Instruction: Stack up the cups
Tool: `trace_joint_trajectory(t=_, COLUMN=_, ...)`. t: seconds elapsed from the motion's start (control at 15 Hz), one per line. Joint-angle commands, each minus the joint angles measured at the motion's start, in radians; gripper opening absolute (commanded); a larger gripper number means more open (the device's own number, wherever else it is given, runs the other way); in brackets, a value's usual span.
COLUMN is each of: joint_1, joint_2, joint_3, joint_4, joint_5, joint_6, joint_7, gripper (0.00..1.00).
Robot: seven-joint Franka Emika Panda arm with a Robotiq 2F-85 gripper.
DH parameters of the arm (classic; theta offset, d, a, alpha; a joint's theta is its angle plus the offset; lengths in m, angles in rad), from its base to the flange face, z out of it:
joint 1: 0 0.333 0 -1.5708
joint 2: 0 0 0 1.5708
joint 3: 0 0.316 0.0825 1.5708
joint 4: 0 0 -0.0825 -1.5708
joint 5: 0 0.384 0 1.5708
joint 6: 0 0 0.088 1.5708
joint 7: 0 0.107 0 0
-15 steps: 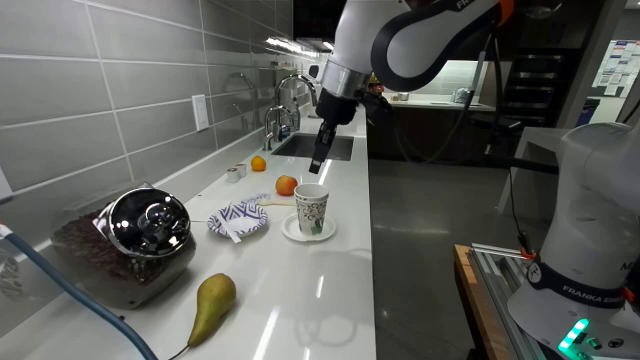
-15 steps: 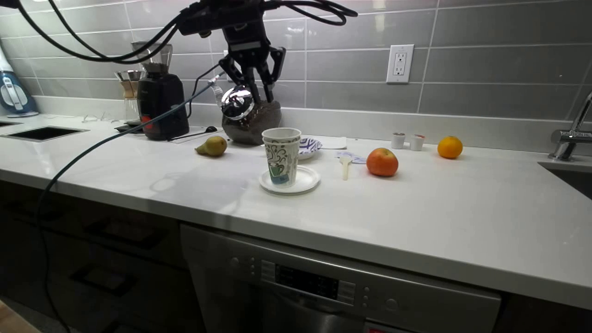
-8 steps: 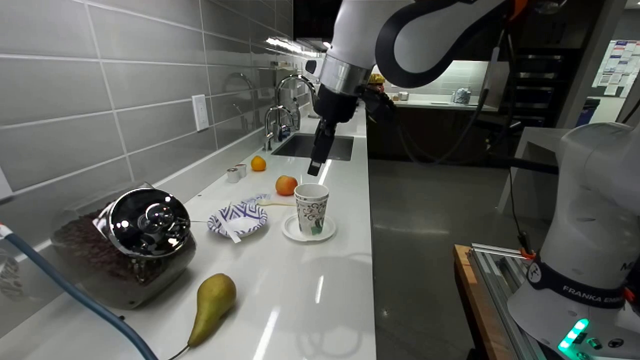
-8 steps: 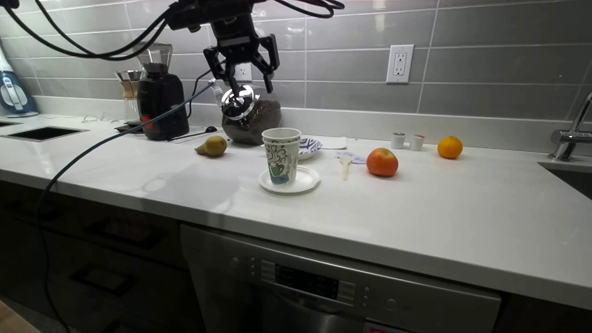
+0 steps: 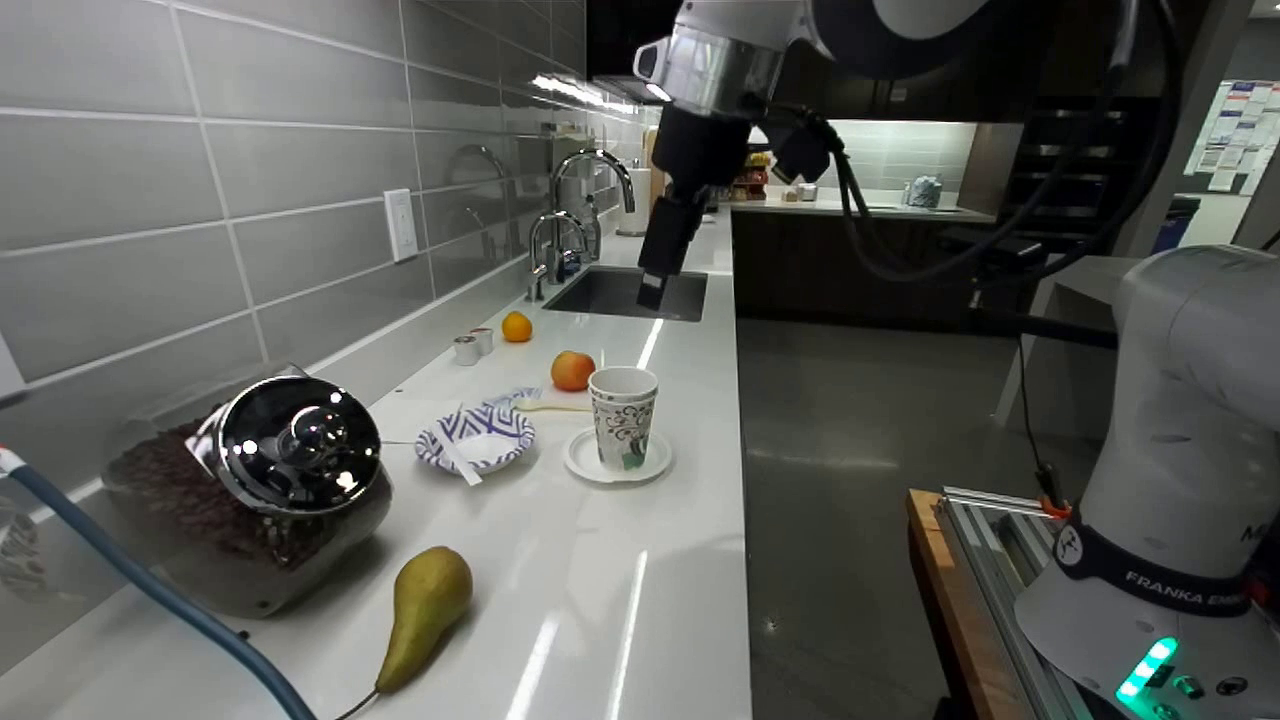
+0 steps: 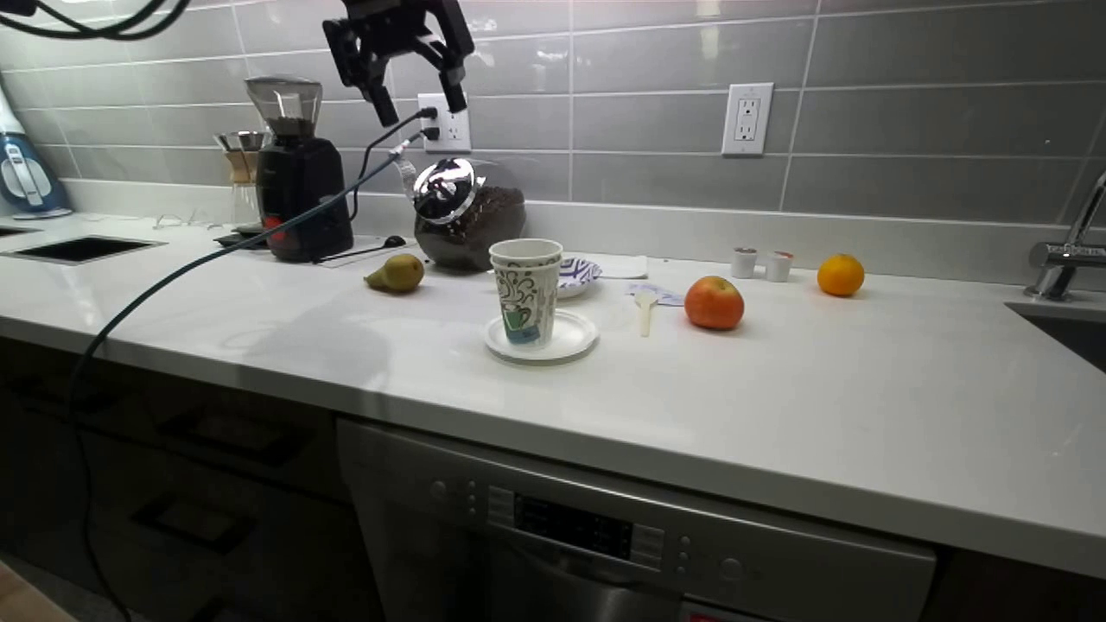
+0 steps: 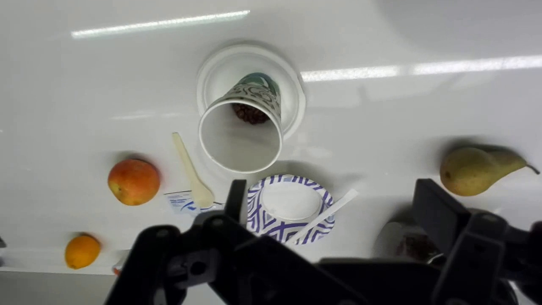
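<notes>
On the white saucer [image 6: 576, 333]: two paper cups [image 6: 529, 298] are found upright, one nested inside the other.
Stack: two rims are shown in both exterior views, the upper just above the lower; by this, the stacking is judged to be done.
Inner cup [image 7: 241, 146]: whether it is seated fully cannot be told; if yes, probably nothing more is left to be stacked.
Bottom of the inner cup: dark brown pieces [image 7: 252, 114], perhaps beans, can be seen there in the wrist view.
Gripper [image 6: 422, 110]: it is held in the air, well apart from the cups, and nothing is carried by it.
Fingers [image 7: 436, 212]: they are spread wide, with nothing pinched between them.
Gripper against one second ago: a higher position is seen now, farther from the cups, and the narrow gap between the fingers has been widened.
Cups and saucer against one second ago: no displacement is noticed.
</notes>
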Motion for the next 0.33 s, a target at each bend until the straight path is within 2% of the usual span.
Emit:
trace_joint_trajectory(t=0.0, joint_1=0.004, joint_2=-0.013, joint_3=0.003, joint_4=0.005, joint_5=-0.003, joint_6=-0.009, joint_7=0.011, gripper=1.0)
trace_joint_trajectory(t=0.27, joint_1=0.005, joint_2=-0.003, joint_3=-0.002, joint_4=-0.001, joint_5=-0.003, joint_6=-0.008, joint_7=0.007, gripper=1.0)
